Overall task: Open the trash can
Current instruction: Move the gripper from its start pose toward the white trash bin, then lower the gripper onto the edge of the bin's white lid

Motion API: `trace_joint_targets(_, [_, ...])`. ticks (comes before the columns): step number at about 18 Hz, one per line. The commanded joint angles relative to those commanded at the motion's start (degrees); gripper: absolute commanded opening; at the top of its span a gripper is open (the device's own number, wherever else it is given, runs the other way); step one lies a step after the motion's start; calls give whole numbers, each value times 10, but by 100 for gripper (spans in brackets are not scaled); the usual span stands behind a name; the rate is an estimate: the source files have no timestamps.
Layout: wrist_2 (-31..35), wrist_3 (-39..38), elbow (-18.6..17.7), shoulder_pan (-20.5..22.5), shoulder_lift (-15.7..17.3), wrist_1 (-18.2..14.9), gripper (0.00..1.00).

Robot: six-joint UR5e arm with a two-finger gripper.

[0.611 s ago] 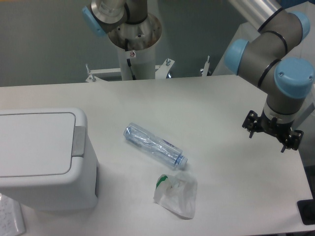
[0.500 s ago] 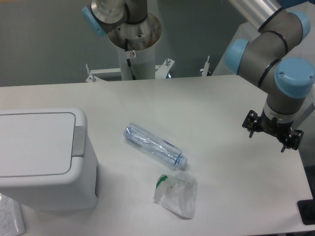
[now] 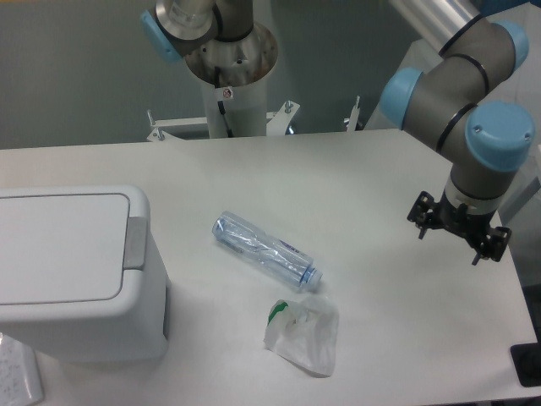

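End effector (image 3: pixel 457 234) has shifted slightly toward 9 o'clock since the earlier frame; nothing else has moved.

Single fixed view:
- End effector hangs over the worktop (image 3: pixel 363 186) at the 3 o'clock side, carrying nothing. Fingers spread fairly wide, tips pointing down.
- Trash can (image 3: pixel 80 275) sits at the 9 o'clock edge, lid flat and closed. Grey push tab (image 3: pixel 135 243) is on the lid's 3 o'clock edge, facing the arm.
- Clear bottle (image 3: pixel 265 251) lies mid-worktop, long axis running from 10 to 4 o'clock. Plastic bag (image 3: pixel 303 333) is just past its cap end, toward 5 o'clock.

Key relation: can lies well apart from the end effector, almost straight toward 9 o'clock. Bottle and bag sit between the two. My read: still in approach; travel needs to pass above the bottle, then come down on the tab.
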Motion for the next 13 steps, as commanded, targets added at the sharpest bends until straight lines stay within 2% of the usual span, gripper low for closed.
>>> trace_joint_targets(3, [-27,-39,-29,-5,31,3,100])
trace_joint_targets(8, [-102,-170,-39,-39,48,4,100])
trace_joint_targets(9, [-112,-212,-39,-51,50,10,100])
trace_joint_targets(11, [-118,-288,-39,-75,55,42,100])
trace_joint_targets(13, [-132,-327,-37,-98,67,44,100])
